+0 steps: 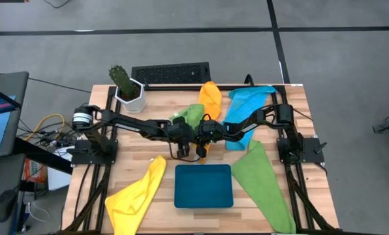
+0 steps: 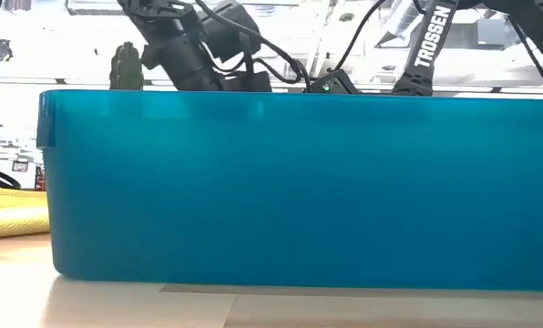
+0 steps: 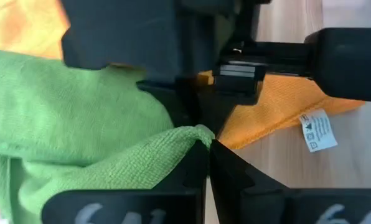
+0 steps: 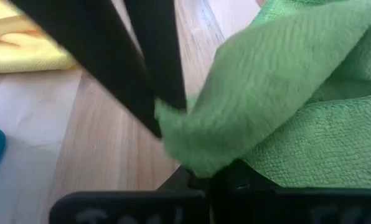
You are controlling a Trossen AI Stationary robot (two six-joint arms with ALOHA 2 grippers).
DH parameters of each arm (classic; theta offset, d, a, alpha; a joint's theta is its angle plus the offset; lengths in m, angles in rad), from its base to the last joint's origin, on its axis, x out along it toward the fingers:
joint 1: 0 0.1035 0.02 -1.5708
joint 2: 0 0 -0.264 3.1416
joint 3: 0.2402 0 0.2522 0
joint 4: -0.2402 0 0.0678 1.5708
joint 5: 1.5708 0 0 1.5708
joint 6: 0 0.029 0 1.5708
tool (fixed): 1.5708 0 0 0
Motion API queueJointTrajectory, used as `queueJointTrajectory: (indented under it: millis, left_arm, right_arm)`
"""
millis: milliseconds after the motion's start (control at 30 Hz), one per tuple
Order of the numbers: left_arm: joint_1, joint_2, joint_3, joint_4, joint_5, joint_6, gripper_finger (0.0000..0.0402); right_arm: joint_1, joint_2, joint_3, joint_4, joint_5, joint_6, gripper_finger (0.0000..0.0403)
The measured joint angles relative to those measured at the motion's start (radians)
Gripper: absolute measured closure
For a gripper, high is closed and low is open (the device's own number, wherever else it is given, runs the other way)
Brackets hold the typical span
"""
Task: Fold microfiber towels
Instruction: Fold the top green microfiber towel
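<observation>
Your count of what's on and around the table

You have five towels: two green (image 1: 193, 115) (image 1: 263, 181), one orange (image 1: 211, 98), one yellow (image 1: 139, 194) and one blue (image 1: 248, 108). You also have one teal tray (image 1: 203, 186), one potted cactus (image 1: 125, 87), one keyboard (image 1: 170, 73), and two robot arms.

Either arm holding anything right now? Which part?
Both jaws are shut on the green towel: left gripper pinches a corner, right gripper an edge fold.
</observation>
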Motion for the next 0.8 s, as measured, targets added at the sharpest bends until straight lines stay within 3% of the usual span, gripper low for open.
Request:
queueJointTrajectory:
  millis: [133, 800]
  left_arm:
    - [0.000, 0.016, 0.007, 0.003, 0.062, 0.023, 0.0401]
    - [0.006, 0.019, 0.005, 0.013, 0.066, 0.029, 0.0401]
  right_arm:
    - [0.000, -0.022, -0.002, -0.026, 0.004, -0.001, 0.0372]
    - [0.000, -0.275, -0.002, -0.366, 0.004, -0.115, 0.0342]
